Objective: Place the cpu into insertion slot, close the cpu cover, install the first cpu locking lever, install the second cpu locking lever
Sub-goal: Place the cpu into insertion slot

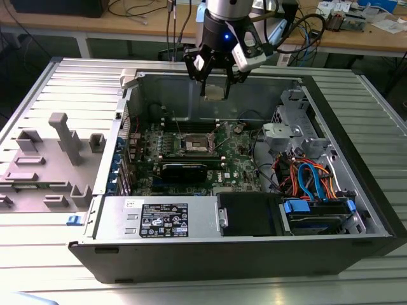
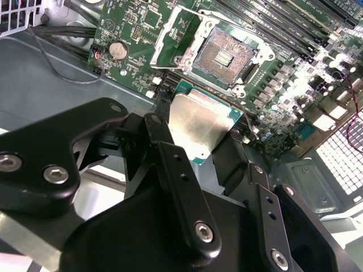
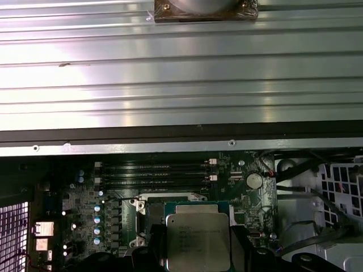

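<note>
a: exterior view first?
b: gripper (image 1: pixel 216 84) hangs over the open computer case (image 1: pixel 191 260), clamped on the cpu (image 1: pixel 215 93), a small pale square plate. the cpu is in the air above the back of the case, well apart from the insertion slot (image 1: pixel 194 145) on the green board (image 1: pixel 238 166).
a: second wrist view?
b: cpu (image 2: pixel 201 122) close up. brushed silvery-beige metal top, thin green edge around it. black fingers (image 2: pixel 156 127) press on two opposite edges. insertion slot (image 2: pixel 224 54) lies beyond it on the board, dark centre with fine gold contacts, shiny metal rim. round coin battery (image 2: pixel 117 50) near the slot.
a: first wrist view?
b: cpu (image 3: pixel 198 238) seen flat-on, matte metal with tiny print. it hides part of the insertion slot (image 3: pixel 148 215). this one adds the long black memory slots (image 3: pixel 153 173) just past the slot, and the ribbed grey metal table (image 3: pixel 170 73) beyond the case wall.
</note>
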